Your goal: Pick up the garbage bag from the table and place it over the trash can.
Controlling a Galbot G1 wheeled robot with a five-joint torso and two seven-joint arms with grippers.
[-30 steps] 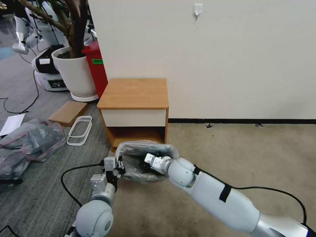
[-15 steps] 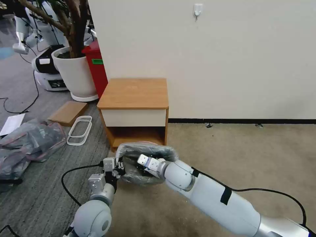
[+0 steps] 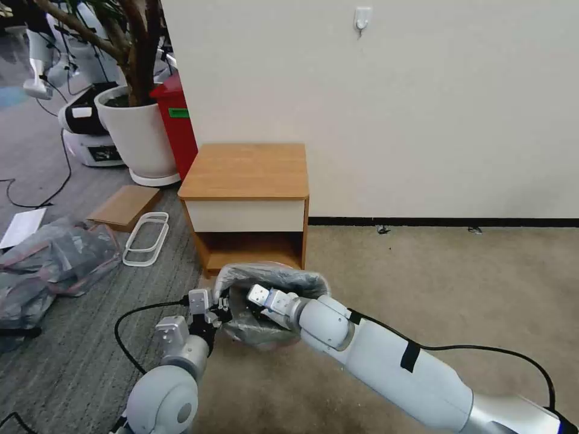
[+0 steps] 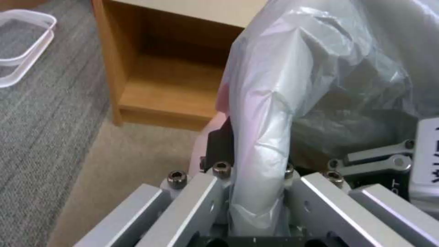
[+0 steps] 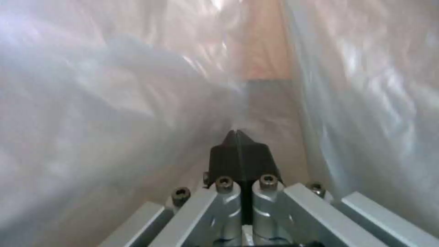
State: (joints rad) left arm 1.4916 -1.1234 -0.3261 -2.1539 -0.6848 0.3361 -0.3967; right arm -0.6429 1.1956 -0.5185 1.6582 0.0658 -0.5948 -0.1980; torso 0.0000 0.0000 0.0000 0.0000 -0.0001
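Note:
The garbage bag [image 3: 265, 283], crinkly grey plastic with a pinkish edge, is draped over the trash can on the carpet in front of the table [image 3: 244, 172]. The bag hides the trash can almost fully; a pale strip [image 4: 203, 144] beside my left finger looks like its wall. My left gripper [image 3: 218, 308] is shut on the bag's folded left rim [image 4: 258, 137]. My right gripper [image 5: 240, 142] is inside the bag's mouth, its black fingertips pressed together with nothing between them. Plastic surrounds it on all sides.
The table's open lower shelf [image 4: 155, 85] lies just behind the bag. A heap of similar bags [image 3: 54, 259], a brown board [image 3: 123, 205] and white frames [image 3: 146, 238] lie on the left floor. A white planter [image 3: 136, 129] and red bin [image 3: 178, 123] stand behind. Carpet to the right is open.
My right arm has pushed leftward and deeper into the bag's mouth. The bag has settled a little lower. My left gripper has kept its hold and barely moved.

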